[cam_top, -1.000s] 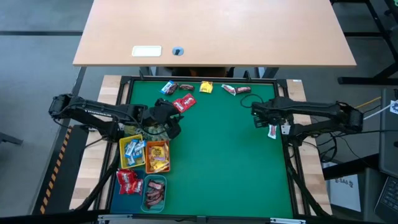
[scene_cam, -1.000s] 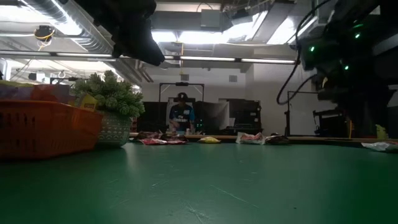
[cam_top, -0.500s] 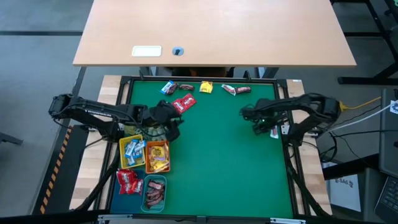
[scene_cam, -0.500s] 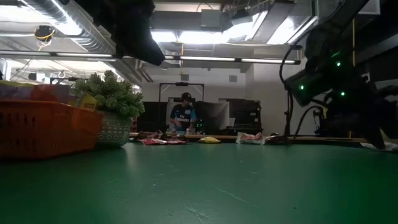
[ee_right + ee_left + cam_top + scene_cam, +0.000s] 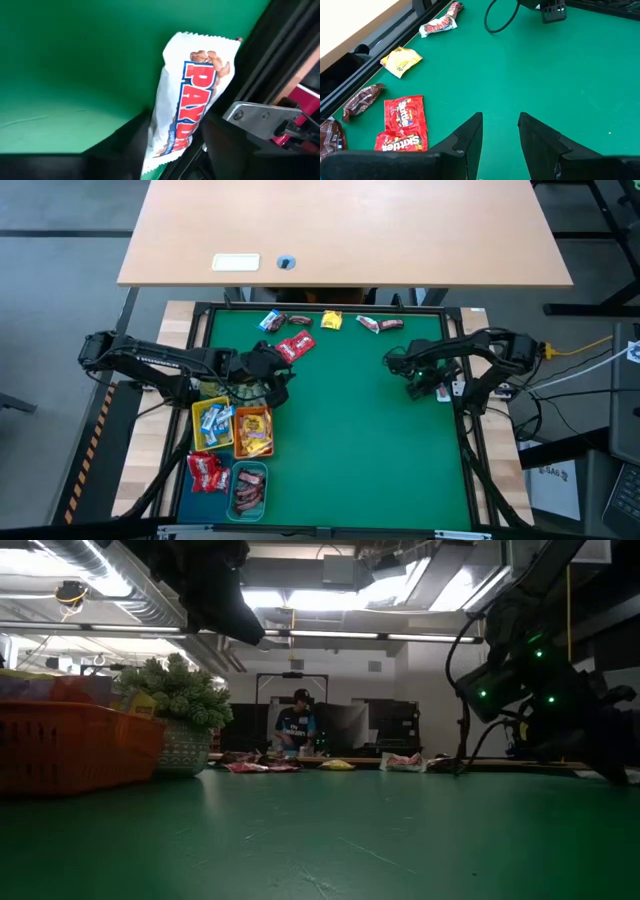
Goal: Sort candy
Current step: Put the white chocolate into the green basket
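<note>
Both arms are dark, jointed and tubular. Left gripper (image 5: 499, 131): two matte black tapered fingers (image 5: 470, 135). Right arm (image 5: 470, 360): green indicator lights, a looping black cable, a grey metal bracket with screws beside its gripper (image 5: 172, 135).

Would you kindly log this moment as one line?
left gripper: open, idle | right gripper: around white PayDay bar | loose candy: far edge

right hand (image 5: 412, 372) drawn inward over the mat, arm folded, fingers narrowing
</note>
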### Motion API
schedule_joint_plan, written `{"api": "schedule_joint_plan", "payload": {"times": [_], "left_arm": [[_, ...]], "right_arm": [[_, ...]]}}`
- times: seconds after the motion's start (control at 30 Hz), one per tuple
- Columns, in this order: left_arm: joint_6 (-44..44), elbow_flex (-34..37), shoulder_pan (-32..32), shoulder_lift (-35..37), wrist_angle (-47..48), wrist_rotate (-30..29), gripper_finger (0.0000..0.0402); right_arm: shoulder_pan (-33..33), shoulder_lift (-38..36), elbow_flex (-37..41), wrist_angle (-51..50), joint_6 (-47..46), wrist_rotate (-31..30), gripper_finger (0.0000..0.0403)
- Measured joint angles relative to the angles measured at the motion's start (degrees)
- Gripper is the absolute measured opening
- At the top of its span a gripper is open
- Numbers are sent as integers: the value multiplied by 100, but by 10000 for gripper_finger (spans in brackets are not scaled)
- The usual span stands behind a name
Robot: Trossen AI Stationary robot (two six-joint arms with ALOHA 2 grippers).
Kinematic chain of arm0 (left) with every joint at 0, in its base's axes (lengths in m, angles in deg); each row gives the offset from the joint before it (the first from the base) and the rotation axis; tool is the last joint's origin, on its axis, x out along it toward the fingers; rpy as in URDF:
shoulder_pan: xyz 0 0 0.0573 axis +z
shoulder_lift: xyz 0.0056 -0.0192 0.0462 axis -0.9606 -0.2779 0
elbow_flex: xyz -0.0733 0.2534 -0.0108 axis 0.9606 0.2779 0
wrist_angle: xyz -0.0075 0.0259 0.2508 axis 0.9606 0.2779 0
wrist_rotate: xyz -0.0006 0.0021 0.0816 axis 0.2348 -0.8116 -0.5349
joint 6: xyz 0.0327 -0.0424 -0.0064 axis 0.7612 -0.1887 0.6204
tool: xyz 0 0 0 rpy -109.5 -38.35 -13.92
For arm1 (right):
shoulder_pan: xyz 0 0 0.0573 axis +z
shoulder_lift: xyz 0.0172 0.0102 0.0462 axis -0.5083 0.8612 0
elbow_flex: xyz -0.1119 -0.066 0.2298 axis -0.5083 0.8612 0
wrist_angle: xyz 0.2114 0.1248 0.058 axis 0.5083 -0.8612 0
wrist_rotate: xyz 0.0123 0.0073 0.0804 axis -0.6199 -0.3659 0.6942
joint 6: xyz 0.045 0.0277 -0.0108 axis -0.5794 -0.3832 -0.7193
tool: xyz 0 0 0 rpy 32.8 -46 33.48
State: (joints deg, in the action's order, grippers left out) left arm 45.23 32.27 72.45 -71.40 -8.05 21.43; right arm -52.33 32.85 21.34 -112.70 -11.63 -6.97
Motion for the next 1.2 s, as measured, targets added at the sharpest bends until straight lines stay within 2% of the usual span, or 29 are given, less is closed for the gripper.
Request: {"api": "schedule_joint_plan", "payload": {"times": [0.17, 0.27, 0.47, 0.7, 0.8, 1.0, 1.2], "left_arm": [[0, 0, 0, 0, 1, 0, 121], [0, 0, 0, 0, 0, 0, 121], [176, 0, 0, 0, -61, -2, 121], [854, 0, -2, 0, -510, -9, 121], [1127, 0, -2, 0, -625, -8, 121], [1674, 0, -2, 0, -710, -7, 121], [1980, 0, -2, 0, -717, -9, 121]], "right_arm": [[0, 2, 7, 65, 222, 59, 110], [0, 12, 22, 27, 230, 61, 87], [0, 28, -122, -36, 554, 179, 90], [0, 26, -951, 414, 1394, 601, 93], [1, 26, -1365, 872, 1814, 1004, 93], [2, 24, -2020, 2373, 2580, 2179, 94], [2, 22, -2346, 4030, 2885, 3365, 94]]}}
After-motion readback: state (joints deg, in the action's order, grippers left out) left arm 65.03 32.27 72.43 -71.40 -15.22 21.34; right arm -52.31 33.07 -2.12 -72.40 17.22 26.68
